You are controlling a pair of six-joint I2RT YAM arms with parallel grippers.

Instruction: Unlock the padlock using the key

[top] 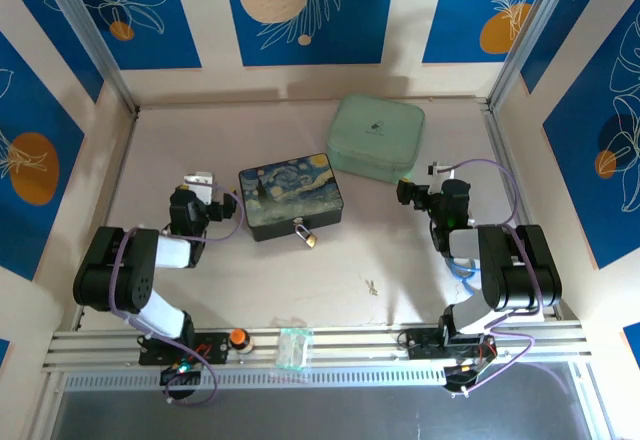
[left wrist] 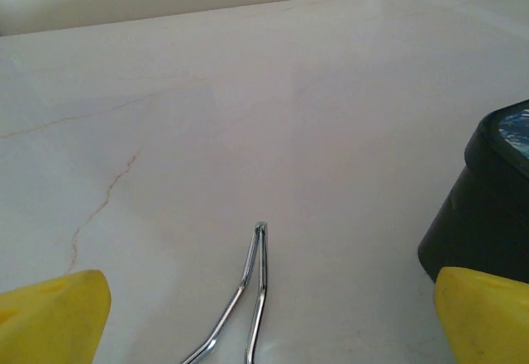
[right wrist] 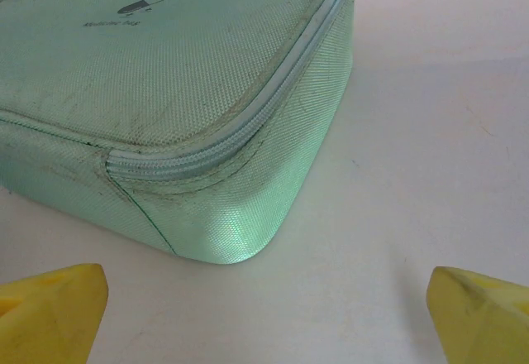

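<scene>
Key (top: 372,285) lies nearest; padlock (top: 305,234) slants, brass body near-right.

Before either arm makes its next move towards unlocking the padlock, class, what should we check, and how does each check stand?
1. Left gripper open, holding nothing: ok.
2. Right gripper open, holding nothing: ok.
3. Key found, lying loose on the table: ok.
4. Key in a grip: not ok, both grippers stand away from it.
5. Padlock found, at the front of the dark box: ok.
6. Shackle locked or open: cannot tell, too small.
</scene>
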